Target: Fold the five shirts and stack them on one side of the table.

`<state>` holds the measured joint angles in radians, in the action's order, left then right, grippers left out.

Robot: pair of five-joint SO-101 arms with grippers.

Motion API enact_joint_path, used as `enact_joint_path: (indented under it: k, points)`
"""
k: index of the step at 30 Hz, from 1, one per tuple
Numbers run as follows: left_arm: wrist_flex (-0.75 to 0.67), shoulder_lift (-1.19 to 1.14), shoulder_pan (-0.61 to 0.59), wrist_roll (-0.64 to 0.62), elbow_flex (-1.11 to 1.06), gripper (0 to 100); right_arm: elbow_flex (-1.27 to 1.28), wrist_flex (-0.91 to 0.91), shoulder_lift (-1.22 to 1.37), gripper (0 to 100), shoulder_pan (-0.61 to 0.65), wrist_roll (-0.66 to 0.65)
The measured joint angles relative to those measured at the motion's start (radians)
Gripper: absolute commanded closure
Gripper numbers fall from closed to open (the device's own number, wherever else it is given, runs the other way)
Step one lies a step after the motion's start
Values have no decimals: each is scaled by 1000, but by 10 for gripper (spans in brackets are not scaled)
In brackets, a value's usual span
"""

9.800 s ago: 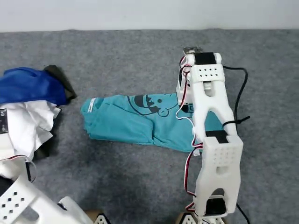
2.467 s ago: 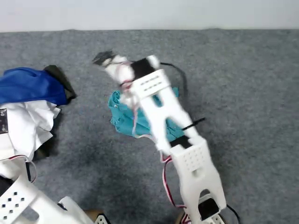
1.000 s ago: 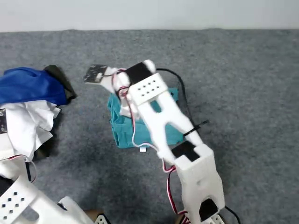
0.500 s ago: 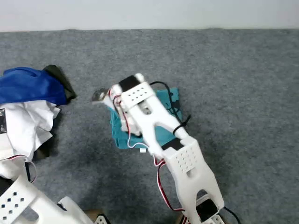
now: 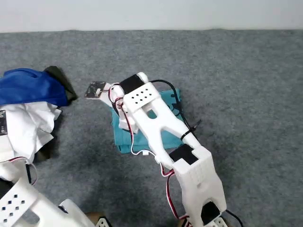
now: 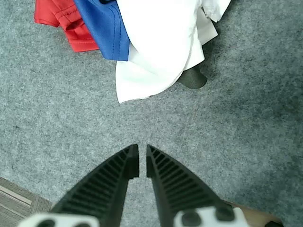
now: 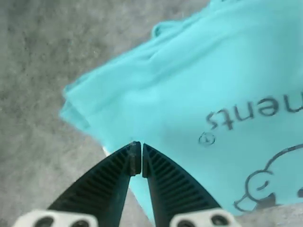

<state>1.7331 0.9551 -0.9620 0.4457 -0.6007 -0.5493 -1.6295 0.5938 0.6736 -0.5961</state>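
The teal shirt [image 5: 121,138] lies folded into a compact packet mid-surface, under my right arm. The right claw [image 7: 138,155] hangs over the packet's edge, jaws all but closed and empty. The left claw [image 6: 142,161], likewise pressed together and empty, hangs over the grey surface [image 6: 57,109] near the heap of white shirt [image 6: 161,42], blue shirt [image 6: 99,23] and red shirt [image 6: 57,19]. I judge the cloth light, limp and quick to unfold, so I would pinch every layer at a folded edge.
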Motion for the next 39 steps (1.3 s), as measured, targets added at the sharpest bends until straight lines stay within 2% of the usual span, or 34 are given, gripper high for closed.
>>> enact_joint_path:
  k: [9,18,20,23,27,31,39]
  points:
    - [0,0,0,0,0,964,0,-121,83,988,87,55]
    - [0,0,0,0,0,964,0,-123,-41,980,-49,178]
    - [0,0,0,0,0,964,0,-123,-64,937,-91,232]
    - [0,0,0,0,0,963,0,-123,-72,809,-152,315]
    - [0,0,0,0,0,961,0,-123,-72,675,-249,493]
    - [0,0,0,0,0,961,0,-106,-66,659,-325,654]
    - [0,0,0,0,0,961,0,-29,118,659,-345,733]
